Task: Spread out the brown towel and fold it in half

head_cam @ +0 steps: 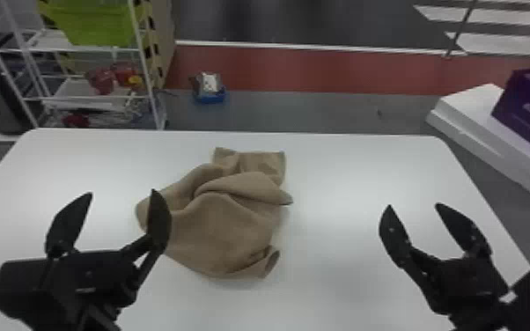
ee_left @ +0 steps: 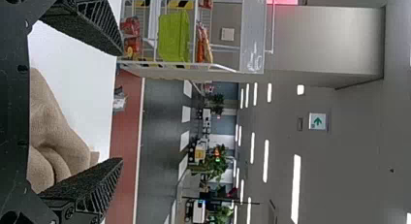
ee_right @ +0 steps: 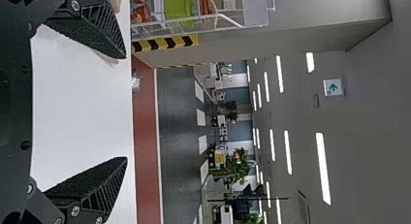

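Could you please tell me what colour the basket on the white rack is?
The basket is plain lime green; the head view shows it best.

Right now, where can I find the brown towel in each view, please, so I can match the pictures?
Head view: crumpled towel on the table, left of centre.
Left wrist view: towel, between the fingers of the left pincer.
Right wrist view: towel parts beside one finger of the right pincer.
Shared landmark: green bin.
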